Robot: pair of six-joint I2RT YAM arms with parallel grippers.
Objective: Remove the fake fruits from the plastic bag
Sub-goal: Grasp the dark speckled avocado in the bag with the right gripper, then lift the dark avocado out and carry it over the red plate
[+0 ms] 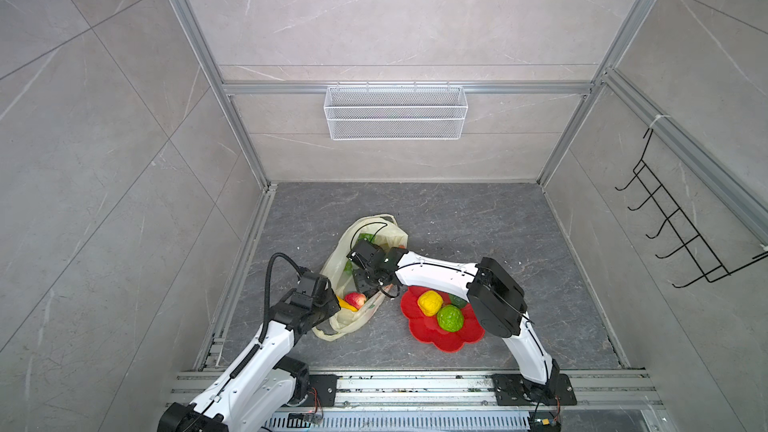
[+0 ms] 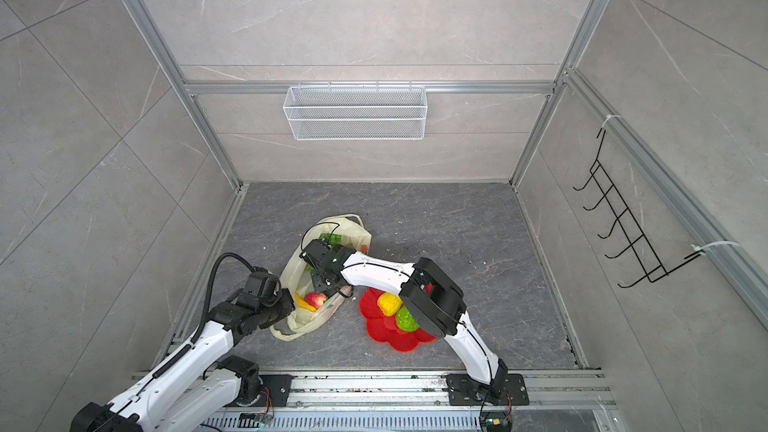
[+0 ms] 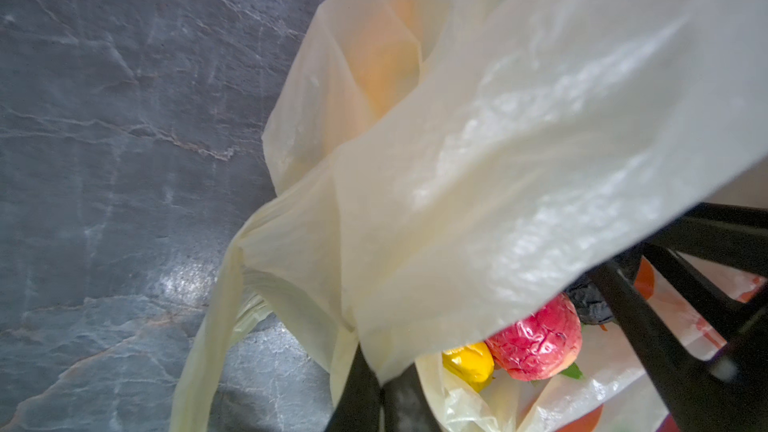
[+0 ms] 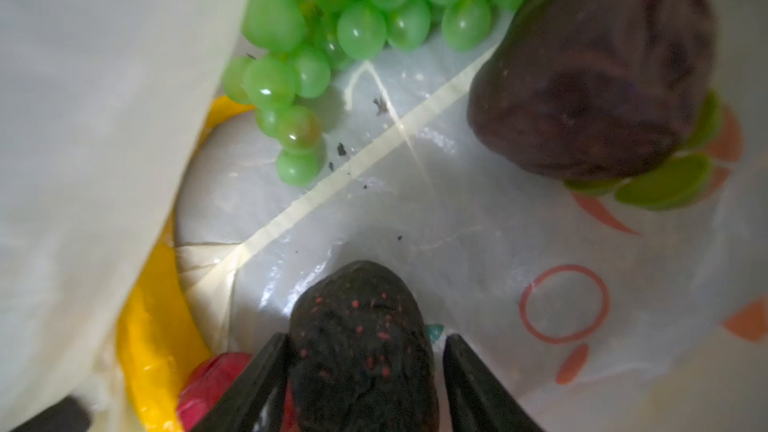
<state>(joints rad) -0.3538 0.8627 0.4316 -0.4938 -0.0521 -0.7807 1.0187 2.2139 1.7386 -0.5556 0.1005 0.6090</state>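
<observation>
— While the plastic bag [image 1: 334, 268] is seen lying open on the table [image 1: 478, 226], by what is it held?
— Its rim is pinched by the left gripper [image 3: 376, 384], which is clenched on the thin film.
— And the right gripper [image 4: 365, 338]?
— It is reached down into the bag. A dark speckled fruit [image 4: 357, 297] is framed between its jaws. One finger is pressed against the fruit, while a sliver of gap is seen at the other, so whether it is truly gripped cannot be told.
— What else is seen inside?
— A grape bunch [image 4: 357, 14] and a dark maroon fruit [image 4: 594, 64] are seen deeper in the bag, apart from the jaws. A banana [image 4: 153, 326] is tucked along the bag's wall, and a red fruit [image 3: 536, 342] is lodged against it near the opening.
— What is found outside?
— A lemon [image 1: 430, 302] and a bumpy green ball [image 1: 450, 317] are set side by side on the red plate [image 1: 453, 342], just beside the bag. The plate is partly covered by the right arm in both top views.
</observation>
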